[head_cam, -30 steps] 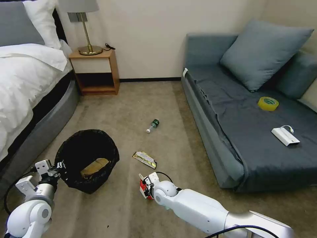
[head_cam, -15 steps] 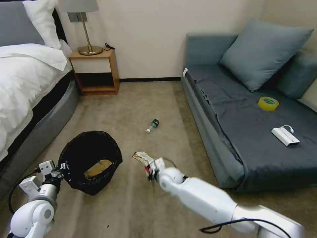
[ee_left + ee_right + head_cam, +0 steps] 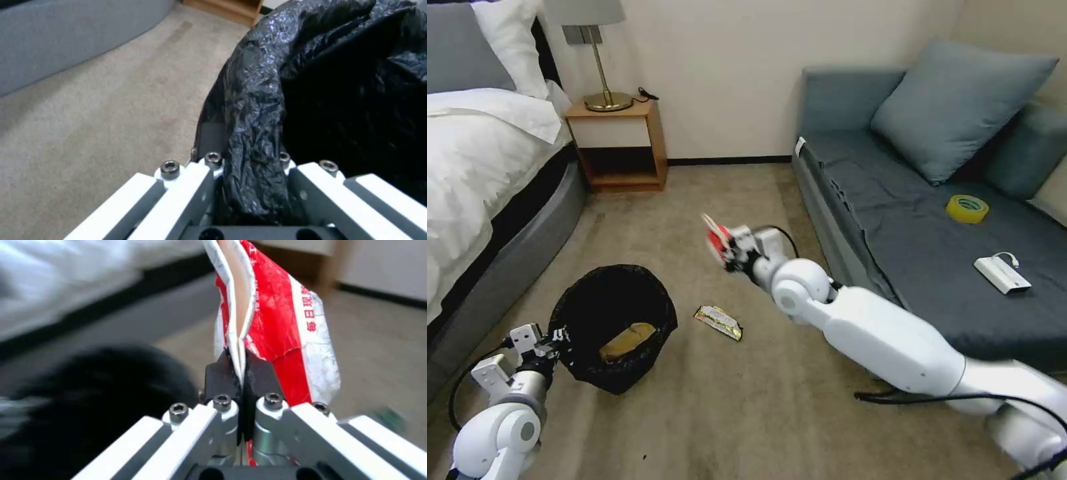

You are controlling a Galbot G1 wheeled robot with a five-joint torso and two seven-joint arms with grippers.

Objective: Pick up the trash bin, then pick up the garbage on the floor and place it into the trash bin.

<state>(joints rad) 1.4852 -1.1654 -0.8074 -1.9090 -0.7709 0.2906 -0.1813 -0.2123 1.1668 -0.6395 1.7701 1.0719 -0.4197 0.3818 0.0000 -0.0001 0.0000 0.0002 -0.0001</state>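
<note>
The trash bin (image 3: pixel 617 313), lined with a black bag, hangs low over the carpet at the lower left. My left gripper (image 3: pixel 558 337) is shut on its left rim, with the bag's edge (image 3: pixel 253 110) pinched between the fingers (image 3: pixel 213 160). A crumpled brown paper bag (image 3: pixel 626 337) lies inside the bin. My right gripper (image 3: pixel 728 247) is raised above the floor to the right of and beyond the bin. It is shut on a red-and-white snack packet (image 3: pixel 716 237), which stands up from the jaws (image 3: pixel 276 323). A gold-green wrapper (image 3: pixel 718 321) lies on the carpet beside the bin.
A bed (image 3: pixel 480 167) runs along the left, with a wooden nightstand (image 3: pixel 620 143) and lamp by the wall. A grey sofa (image 3: pixel 894 220) on the right carries a yellow tape roll (image 3: pixel 967 208) and a white charger (image 3: pixel 1002 275). Open carpet lies between them.
My right gripper has lifted the red-and-white packet off the carpet and carried it up and away from me. The bin in my left gripper has shifted slightly to the right.
</note>
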